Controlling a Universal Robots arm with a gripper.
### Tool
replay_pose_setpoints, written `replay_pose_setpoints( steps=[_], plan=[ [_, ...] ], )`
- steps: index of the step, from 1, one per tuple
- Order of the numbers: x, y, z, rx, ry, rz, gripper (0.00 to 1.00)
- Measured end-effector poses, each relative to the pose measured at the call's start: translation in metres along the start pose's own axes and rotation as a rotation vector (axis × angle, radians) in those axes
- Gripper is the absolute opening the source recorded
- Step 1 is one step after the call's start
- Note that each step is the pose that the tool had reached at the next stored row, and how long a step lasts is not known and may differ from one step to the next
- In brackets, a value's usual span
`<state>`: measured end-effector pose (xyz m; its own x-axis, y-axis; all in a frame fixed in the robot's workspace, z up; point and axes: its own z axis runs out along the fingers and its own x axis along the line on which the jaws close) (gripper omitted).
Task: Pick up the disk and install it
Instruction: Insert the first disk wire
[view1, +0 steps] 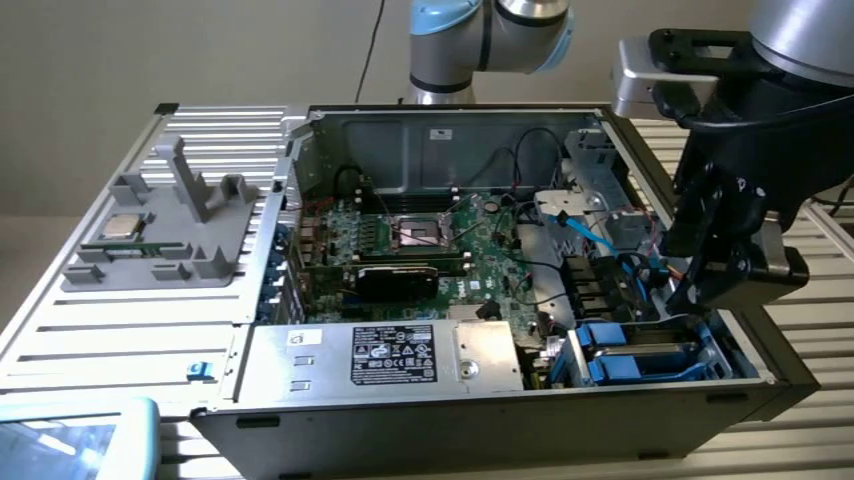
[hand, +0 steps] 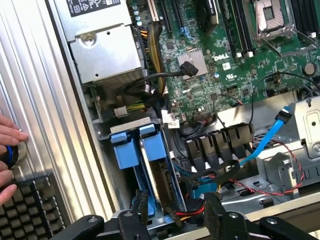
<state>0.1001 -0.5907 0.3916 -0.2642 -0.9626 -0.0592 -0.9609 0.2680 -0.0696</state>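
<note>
Hovering with the black two-finger pincer (view1: 697, 285) (hand: 175, 215) over the corner of the open black computer case (view1: 467, 420) on the exterior view's right. Fingers spread wide, gripping nothing. Directly beneath, down in the silver metal drive bay (view1: 727, 350) (hand: 107, 135): the flat grey-metal disk (view1: 638, 360) (hand: 152, 150) with bright blue plastic carrier tabs, seated between the bay walls. Lined up with the gap between the fingers, tabs at the end away from the pincer. Close to the fingertips; touching or apart, impossible to tell.
</note>
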Motion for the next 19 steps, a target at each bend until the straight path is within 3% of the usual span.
replay_pose_setpoints(
  steps=[6,9,10,14,17,19],
  plan=[
    [0.0,0.0,0.0,-0.0084,-0.0065,-0.1,0.56],
    [0.002,-0.0016,-0.0001,-0.0128,-0.0081,-0.111,0.56],
    [0.005,-0.0028,0.0001,-0.0156,-0.0116,-0.111,0.56],
    [0.011,-0.0077,0.0,-0.0259,-0.0364,-0.109,0.56],
    [0.017,-0.0112,0.0002,-0.0362,-0.0572,-0.107,0.56],
    [0.021,-0.0133,0.0004,-0.0447,-0.0679,-0.105,0.56]
  ],
)
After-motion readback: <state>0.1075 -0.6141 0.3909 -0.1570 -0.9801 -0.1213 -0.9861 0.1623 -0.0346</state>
